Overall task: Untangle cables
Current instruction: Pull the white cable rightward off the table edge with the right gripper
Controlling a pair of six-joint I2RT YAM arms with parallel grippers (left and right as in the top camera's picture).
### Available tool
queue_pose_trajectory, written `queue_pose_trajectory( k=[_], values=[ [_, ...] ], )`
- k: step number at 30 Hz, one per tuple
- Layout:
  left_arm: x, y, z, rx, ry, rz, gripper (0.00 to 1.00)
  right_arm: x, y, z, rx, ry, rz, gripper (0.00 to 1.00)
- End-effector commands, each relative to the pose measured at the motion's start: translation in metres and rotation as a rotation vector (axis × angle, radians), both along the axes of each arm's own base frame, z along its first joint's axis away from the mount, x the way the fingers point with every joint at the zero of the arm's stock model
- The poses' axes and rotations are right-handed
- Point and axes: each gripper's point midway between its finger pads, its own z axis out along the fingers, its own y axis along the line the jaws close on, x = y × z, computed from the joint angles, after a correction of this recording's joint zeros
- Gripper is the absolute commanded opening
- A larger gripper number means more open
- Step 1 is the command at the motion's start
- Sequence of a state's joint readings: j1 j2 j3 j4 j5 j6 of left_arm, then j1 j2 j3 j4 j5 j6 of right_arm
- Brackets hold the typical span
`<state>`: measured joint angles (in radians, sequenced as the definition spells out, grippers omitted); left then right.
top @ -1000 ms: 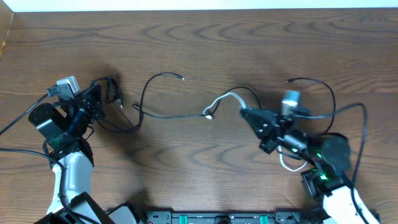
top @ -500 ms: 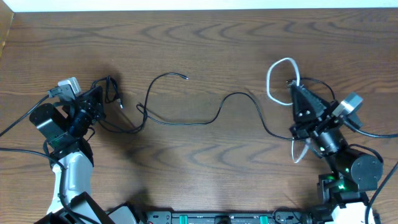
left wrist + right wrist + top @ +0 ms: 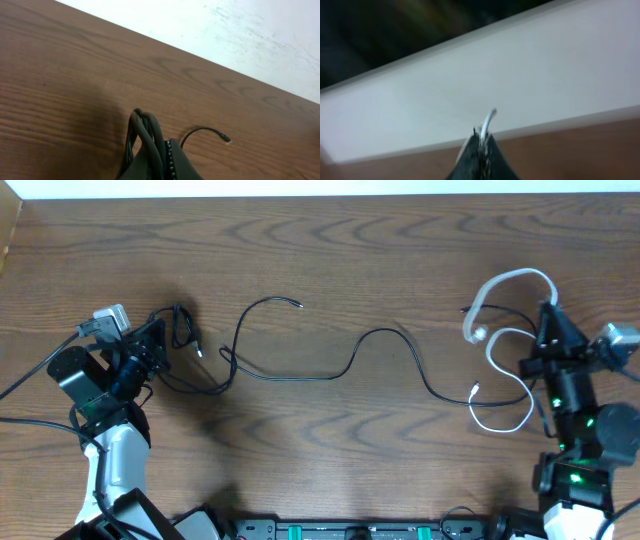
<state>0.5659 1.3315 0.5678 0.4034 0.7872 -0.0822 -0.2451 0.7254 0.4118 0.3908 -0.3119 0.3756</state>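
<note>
Loops of white cable (image 3: 515,272) overhead, wrist view – just stub in right tool (image 3: 481,140)

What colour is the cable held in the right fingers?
White: a thin white cable, clearest in the overhead view.

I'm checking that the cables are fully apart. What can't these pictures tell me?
- Overhead: the left pincer partly covers the black cable's bunched loops; knotted or not, unclear.
- Right wrist: blurred; only a stub of the white cable shows above the right pincer.
- Overhead: where white crosses black, too thin to tell touching.
</note>
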Motion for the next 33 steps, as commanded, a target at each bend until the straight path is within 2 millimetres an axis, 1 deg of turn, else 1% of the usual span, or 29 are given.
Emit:
queue_pose_trajectory(
  k=[1, 3, 4, 7, 8, 10, 11, 13, 15, 19, 21, 25, 28, 31, 33],
  values=[
    [0.003, -0.001, 0.005, -0.006, -0.012, -0.012, 0.07, -0.005, -0.061, 0.019, -0.212, 0.057, -0.309, 0.01],
    [0.003, -0.002, 0.005, -0.006, -0.012, -0.012, 0.07, -0.014, -0.096, 0.021, -0.304, 0.135, -0.482, 0.01],
    [0.003, -0.001, 0.005, -0.006, -0.012, -0.012, 0.07, -0.018, -0.109, 0.024, -0.334, 0.161, -0.550, 0.01],
    [0.003, -0.002, 0.005, -0.006, -0.012, -0.012, 0.08, -0.037, -0.155, 0.035, -0.371, 0.223, -0.785, 0.01],
    [0.003, -0.002, 0.005, -0.006, -0.012, -0.012, 0.08, -0.040, -0.163, 0.038, -0.384, 0.230, -0.824, 0.01],
    [0.003, -0.001, 0.005, -0.005, -0.012, -0.012, 0.07, -0.046, -0.187, 0.049, -0.444, 0.247, -0.929, 0.01],
    [0.003, -0.001, 0.005, -0.004, -0.012, -0.012, 0.07, -0.049, -0.196, 0.054, -0.460, 0.245, -0.970, 0.01],
    [0.003, -0.001, 0.005, -0.001, -0.013, -0.013, 0.08, -0.055, -0.217, 0.072, -0.510, 0.230, -1.074, 0.01],
    [0.003, -0.001, 0.005, -0.001, -0.013, -0.013, 0.08, -0.061, -0.233, 0.094, -0.556, 0.215, -1.165, 0.01],
    [0.003, -0.001, 0.005, -0.002, -0.012, -0.013, 0.07, -0.071, -0.256, 0.135, -0.621, 0.225, -1.302, 0.01],
    [0.003, -0.001, 0.005, -0.002, -0.012, -0.013, 0.07, -0.068, -0.263, 0.149, -0.664, 0.249, -1.332, 0.01],
    [0.003, -0.001, 0.005, -0.002, -0.012, -0.013, 0.07, -0.056, -0.272, 0.161, -0.765, 0.291, -1.342, 0.01],
    [0.003, -0.001, 0.005, -0.002, -0.012, -0.013, 0.07, -0.051, -0.279, 0.170, -0.838, 0.298, -1.371, 0.01],
    [0.003, -0.001, 0.005, -0.002, -0.013, -0.013, 0.08, -0.052, -0.286, 0.184, -0.886, 0.285, -1.414, 0.01],
    [0.003, -0.001, 0.005, -0.002, -0.013, -0.013, 0.08, -0.057, -0.288, 0.195, -0.907, 0.281, -1.438, 0.01]
  ],
)
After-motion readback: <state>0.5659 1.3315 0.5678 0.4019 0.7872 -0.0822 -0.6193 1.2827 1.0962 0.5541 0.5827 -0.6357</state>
